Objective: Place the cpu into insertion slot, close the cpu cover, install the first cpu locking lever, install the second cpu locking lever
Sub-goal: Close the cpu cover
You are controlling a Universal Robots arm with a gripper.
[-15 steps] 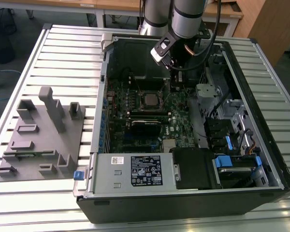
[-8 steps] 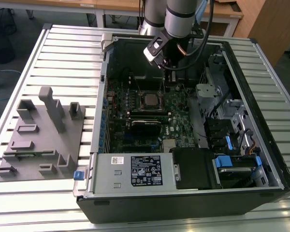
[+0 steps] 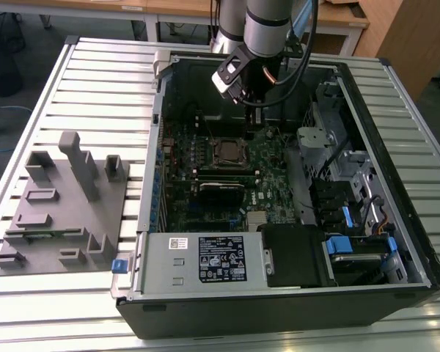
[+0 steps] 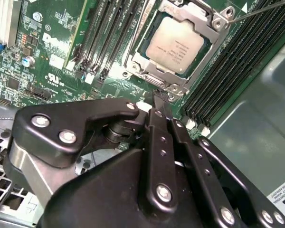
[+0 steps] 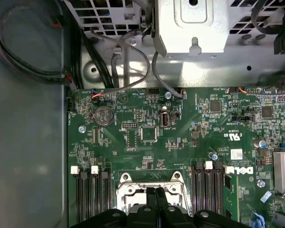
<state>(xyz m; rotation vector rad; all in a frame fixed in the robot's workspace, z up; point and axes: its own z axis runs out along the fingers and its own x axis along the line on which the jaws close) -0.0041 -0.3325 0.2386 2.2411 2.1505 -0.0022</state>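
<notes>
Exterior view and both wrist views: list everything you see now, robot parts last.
table: one, silver slatted, under everything
computer case: one, black, open, on the table
motherboard: one, green, inside the case
cpu: one, silver-grey, mid-motherboard
cpu cover: one, silvery, framing the cpu
memory slots: several, black, flanking the cpu
power-supply box: one, silver, white-labelled, in the case
fixture: one, grey, exterior view's left of the case
arm: one, grey, over the case
pincer: one, black, shut, at the cpu cover's edge
</notes>
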